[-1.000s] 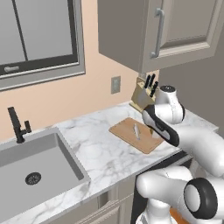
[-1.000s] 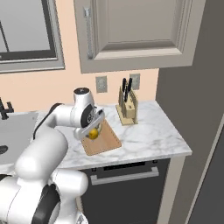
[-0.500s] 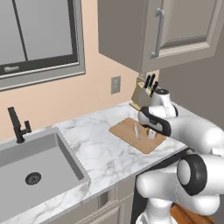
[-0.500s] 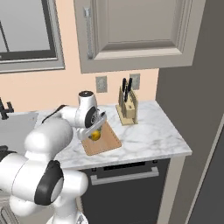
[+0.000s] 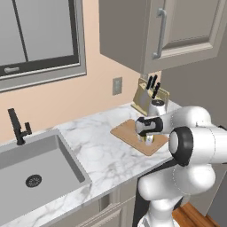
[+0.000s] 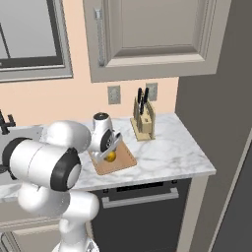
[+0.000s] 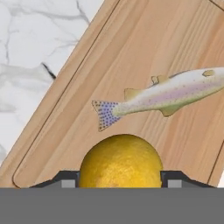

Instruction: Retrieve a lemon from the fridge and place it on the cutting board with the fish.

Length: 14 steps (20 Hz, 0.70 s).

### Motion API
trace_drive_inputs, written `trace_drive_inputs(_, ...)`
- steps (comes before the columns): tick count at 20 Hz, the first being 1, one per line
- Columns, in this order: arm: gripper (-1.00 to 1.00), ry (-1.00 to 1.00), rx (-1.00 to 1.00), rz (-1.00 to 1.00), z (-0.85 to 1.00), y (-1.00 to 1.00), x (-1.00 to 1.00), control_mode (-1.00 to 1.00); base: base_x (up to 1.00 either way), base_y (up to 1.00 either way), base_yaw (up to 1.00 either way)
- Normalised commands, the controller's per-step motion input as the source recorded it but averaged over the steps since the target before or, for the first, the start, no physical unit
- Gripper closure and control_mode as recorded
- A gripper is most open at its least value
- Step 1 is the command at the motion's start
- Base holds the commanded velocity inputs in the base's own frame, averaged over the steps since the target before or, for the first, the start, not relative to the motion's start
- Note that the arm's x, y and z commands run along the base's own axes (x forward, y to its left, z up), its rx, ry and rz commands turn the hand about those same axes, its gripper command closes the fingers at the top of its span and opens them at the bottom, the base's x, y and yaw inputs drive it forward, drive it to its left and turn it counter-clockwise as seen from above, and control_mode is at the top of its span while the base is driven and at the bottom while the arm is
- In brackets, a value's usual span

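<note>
The yellow lemon (image 7: 121,162) sits between my two fingertips (image 7: 65,178), with the gripper (image 7: 121,180) shut on it. It hangs low over the near part of the light-brown cutting board (image 7: 83,92). The pale silvery fish (image 7: 166,97) lies on the board just beyond the lemon, apart from it. From the right base view, the lemon (image 6: 111,156) shows under the gripper (image 6: 110,152) above the board (image 6: 125,162). In the left base view the gripper (image 5: 149,138) is over the board (image 5: 126,132). The grey fridge side (image 6: 216,74) rises at the counter's right end.
A wooden knife block (image 6: 142,122) with black handles stands behind the board by the wall. The sink (image 5: 40,170) and black faucet (image 5: 17,126) lie far left. Beige wall cupboards (image 6: 147,34) hang above. Marble counter (image 6: 167,152) stretches right of the board.
The arm has swung and brought the gripper, still holding the lemon, lower and further over the board. The fish and board have not moved.
</note>
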Motion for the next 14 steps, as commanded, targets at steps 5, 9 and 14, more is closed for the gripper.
trace_drive_inputs(5, 1.0, 0.0, 0.0, 0.03, -0.4, 0.0, 0.36, -1.0, 0.0, 0.0, 0.0)
trace_drive_inputs(9, 1.0, 0.0, 0.01, 0.04, -0.28, 0.0, 0.13, -1.0, 0.0, 0.0, 0.0)
trace_drive_inputs(14, -1.0, 0.0, 0.03, 0.0, -0.26, 0.08, 0.01, -1.0, 0.0, 0.0, 0.0)
